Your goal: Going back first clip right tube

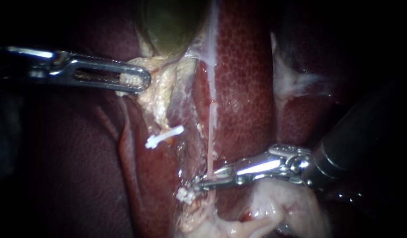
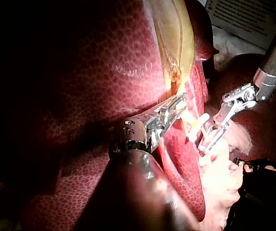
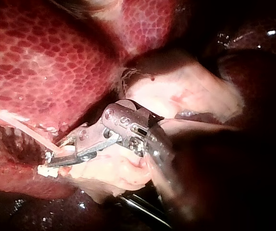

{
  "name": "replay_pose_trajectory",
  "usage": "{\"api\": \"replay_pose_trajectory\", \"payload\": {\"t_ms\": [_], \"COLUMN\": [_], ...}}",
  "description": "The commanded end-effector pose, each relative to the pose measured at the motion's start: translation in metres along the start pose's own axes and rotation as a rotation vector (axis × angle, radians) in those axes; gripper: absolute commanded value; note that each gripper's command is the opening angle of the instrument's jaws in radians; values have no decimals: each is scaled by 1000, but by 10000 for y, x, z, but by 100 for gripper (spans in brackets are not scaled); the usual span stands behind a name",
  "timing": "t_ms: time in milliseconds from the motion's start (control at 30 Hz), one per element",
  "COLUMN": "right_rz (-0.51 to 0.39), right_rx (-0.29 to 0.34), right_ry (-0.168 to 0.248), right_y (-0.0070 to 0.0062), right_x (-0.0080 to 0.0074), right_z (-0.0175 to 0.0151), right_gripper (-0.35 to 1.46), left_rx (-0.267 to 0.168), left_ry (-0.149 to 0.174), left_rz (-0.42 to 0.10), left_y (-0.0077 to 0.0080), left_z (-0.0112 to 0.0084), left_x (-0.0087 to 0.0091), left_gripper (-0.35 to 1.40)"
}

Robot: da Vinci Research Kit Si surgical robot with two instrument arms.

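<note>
Right tube (image 1: 211, 132): thin pale strand, taut down the liver (image 1: 243, 79) from the gallbladder (image 1: 168, 22) to the right tool (image 1: 199, 184), which lies across its foot. Can't tell if that tool is spread or pinching. White clip (image 1: 185, 195) sits just off its tip, likely on the tube, but the join is hidden. A second clip (image 1: 164, 137) sits well to the left. Left tool (image 1: 139, 80) pinches pale tissue (image 1: 161, 88) under the gallbladder. Tube looks soft, wet and tear-prone: don't grab it, take the pale tissue instead. Clip is light, stiff and easily knocked, so exit along the shaft.
</note>
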Motion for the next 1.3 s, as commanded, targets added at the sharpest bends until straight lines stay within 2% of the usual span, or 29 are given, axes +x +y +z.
{"api": "replay_pose_trajectory", "payload": {"t_ms": [33,233,267,367,400,533,633,800,1000,1100,1200,1300], "right_rz": [6,6,7,2,-21,-81,-140,-306,-427,-486,-539,-579], "right_rx": [-1,1,3,-9,-25,-95,-133,-138,-135,-132,-129,-130], "right_ry": [0,3,5,16,35,98,134,127,122,121,122,141], "right_y": [0,1,0,-3,-4,-10,-11,-7,-9,-20,-37,-57], "right_x": [0,0,1,2,3,5,3,-3,2,13,30,49], "right_z": [0,1,1,4,6,11,8,-11,-38,-53,-71,-90], "right_gripper": [-35,-35,-27,20,37,59,60,60,60,60,60,60], "left_rx": [0,0,0,0,0,0,0,0,0,0,0,0], "left_ry": [0,0,0,0,0,0,0,0,0,0,0,0], "left_rz": [0,0,0,0,0,0,0,1,1,1,1,1], "left_y": [0,0,0,0,0,0,0,0,0,0,0,0], "left_z": [0,0,0,0,0,0,0,0,0,0,0,0], "left_x": [0,0,0,0,0,1,1,1,1,1,1,1], "left_gripper": [-35,-35,-35,-35,-35,-35,-35,-35,-35,-35,-35,-35]}}
